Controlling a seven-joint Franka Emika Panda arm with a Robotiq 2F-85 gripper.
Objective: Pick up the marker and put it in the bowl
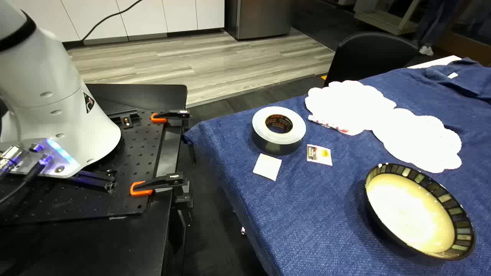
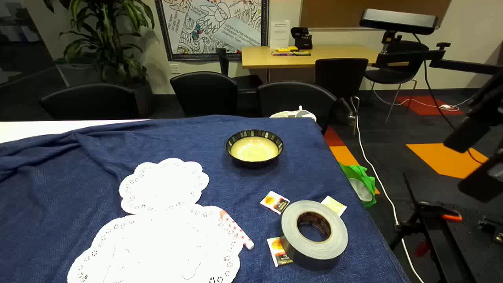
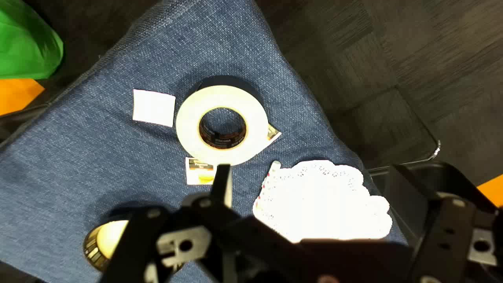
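Wrist view, and nearest of all come the fingers (image 3: 221, 184), dark, a little blurred, standing wide apart. Below them we have the counter (image 2: 43, 129) under its blue cloth (image 3: 129, 165), and on it a fat roll of tape (image 3: 257, 124), hole facing up. Three paper packets (image 3: 199, 173) lie close around that roll, one of them partly hidden by it. Now to the marker (image 3: 267, 184): white with red spots, it lies on the edge of a lacy doily (image 3: 314, 204), reddish end over the lace, white end poking past it over the cloth, near the tape. Lower left, the bowl (image 3: 103, 240) shows a slice of patterned rim, the rest largely blocked from sight.

Over to an exterior view, working away from the camera: that same doily up front, the marker on its border, then a second doily (image 2: 164, 186) meeting it, and farther back the bowl, sitting mouth up, dark outside, pale cream inside, well apart from the marker. Past the counter's edge it's black chairs (image 2: 204, 94), a leafy plant (image 2: 110, 39) behind, and a framed picture (image 2: 214, 29) up high.
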